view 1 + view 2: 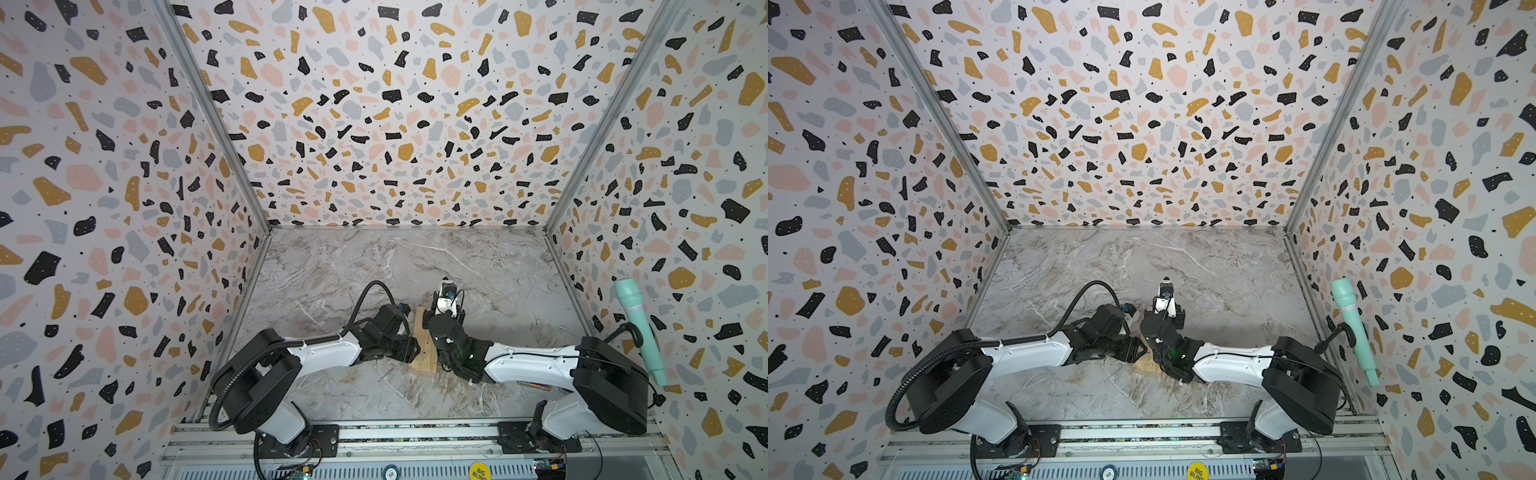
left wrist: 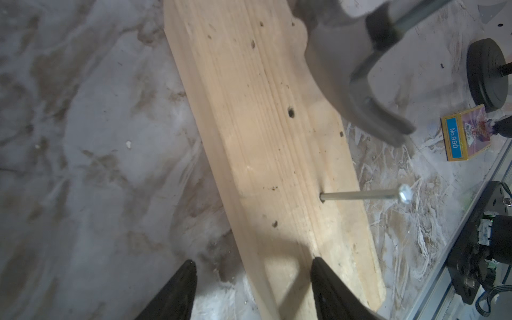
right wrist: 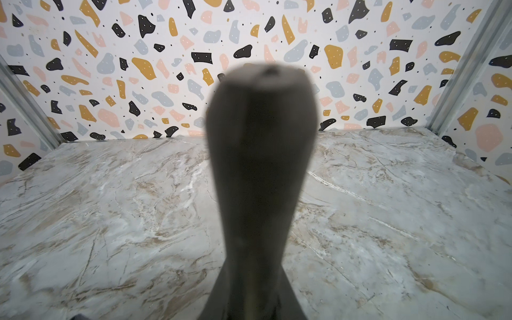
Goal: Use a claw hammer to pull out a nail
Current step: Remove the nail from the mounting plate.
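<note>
A pale wooden board [image 2: 266, 144] lies on the marble table, and a silvery nail [image 2: 360, 195] sticks out of it with its head [image 2: 404, 193] free. The claw hammer's metal head [image 2: 338, 52] hovers over the board, its forked claw [image 2: 385, 124] a little apart from the nail. In the right wrist view my right gripper [image 3: 252, 304] is shut on the hammer's black rubber handle [image 3: 260, 155]. My left gripper [image 2: 254, 263] is open, one finger [image 2: 180, 291] over the marble and one [image 2: 329, 291] over the board's edge. In both top views the arms meet over the board [image 1: 424, 353] [image 1: 1146, 363] and hide the hammer.
A long mint-green cylinder [image 1: 638, 328] [image 1: 1354, 328] leans on the right wall. A small yellow and blue box [image 2: 462, 135] and a black round foot [image 2: 484, 72] sit on the table beyond the board. The arm bases stand on the front rail [image 1: 415, 434].
</note>
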Controlling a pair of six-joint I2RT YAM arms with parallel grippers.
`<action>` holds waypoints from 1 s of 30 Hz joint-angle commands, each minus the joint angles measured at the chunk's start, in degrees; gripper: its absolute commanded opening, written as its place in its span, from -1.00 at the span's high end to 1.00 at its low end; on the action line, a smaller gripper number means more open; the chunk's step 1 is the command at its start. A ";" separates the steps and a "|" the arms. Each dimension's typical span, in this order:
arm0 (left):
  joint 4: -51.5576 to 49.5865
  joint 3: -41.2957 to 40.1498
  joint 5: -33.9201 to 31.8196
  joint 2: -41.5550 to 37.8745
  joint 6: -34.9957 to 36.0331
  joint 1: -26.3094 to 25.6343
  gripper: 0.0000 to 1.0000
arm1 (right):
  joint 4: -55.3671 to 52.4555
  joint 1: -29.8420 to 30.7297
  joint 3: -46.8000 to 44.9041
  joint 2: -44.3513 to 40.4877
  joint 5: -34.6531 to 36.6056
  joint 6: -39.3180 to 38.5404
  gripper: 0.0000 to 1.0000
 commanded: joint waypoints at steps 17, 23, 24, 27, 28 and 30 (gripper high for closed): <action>0.05 -0.05 -0.44 2.99 -0.23 0.38 -0.34 | -7.45 5.10 2.49 0.54 9.34 9.46 1.00; -0.17 0.36 -0.73 3.24 0.13 0.38 -0.34 | -14.86 6.75 3.77 0.12 9.34 14.79 1.00; -0.17 0.40 -0.80 3.31 0.12 0.39 -0.34 | -16.15 7.36 4.12 0.09 9.63 15.52 1.00; -0.19 0.48 -0.89 3.59 -0.02 0.38 -0.34 | -20.49 8.48 5.34 0.27 10.93 18.17 1.00; -0.18 0.52 -0.87 3.68 0.04 0.39 -0.34 | -21.99 8.66 5.75 0.25 11.24 19.29 1.00; -0.08 0.55 -0.76 3.68 0.03 0.38 -0.34 | -23.47 8.92 6.02 0.25 11.61 19.95 1.00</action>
